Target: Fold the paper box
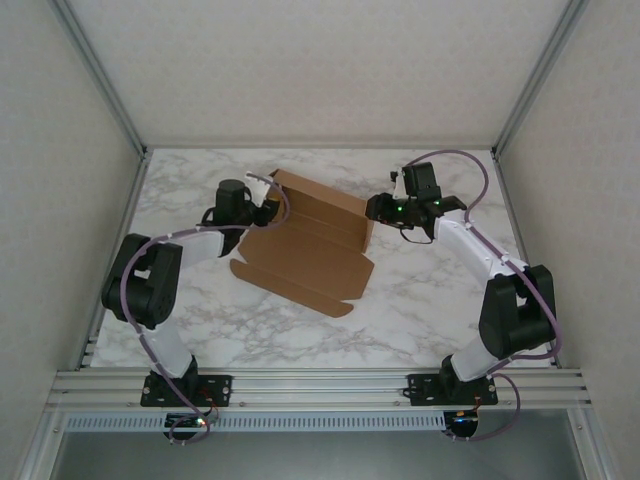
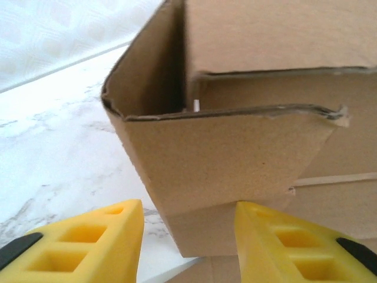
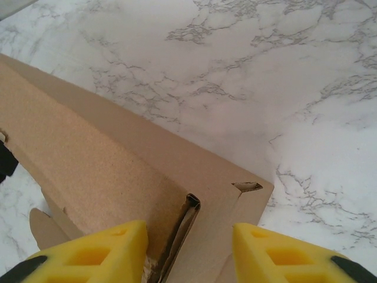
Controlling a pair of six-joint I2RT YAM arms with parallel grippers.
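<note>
1. Two claws, both spread, clamping nothing: left claw [image 2: 188, 218] straddles the left end wall of the paper box [image 1: 310, 245], right claw [image 3: 189, 236] its right corner.
2. Box sits mid-counter [image 1: 450, 310], long axis running claw to claw, both arms equally near.

Soft, even light fell from above, bright throughout, leaving only faint shadows beside the cardboard box [image 1: 310, 250] on the marble table [image 1: 440, 310]. The overhead view was sharp. Both wrist views were softer, their yellow fingers [image 2: 88, 242] blurred near the lens, and the table looked washed out.
</note>
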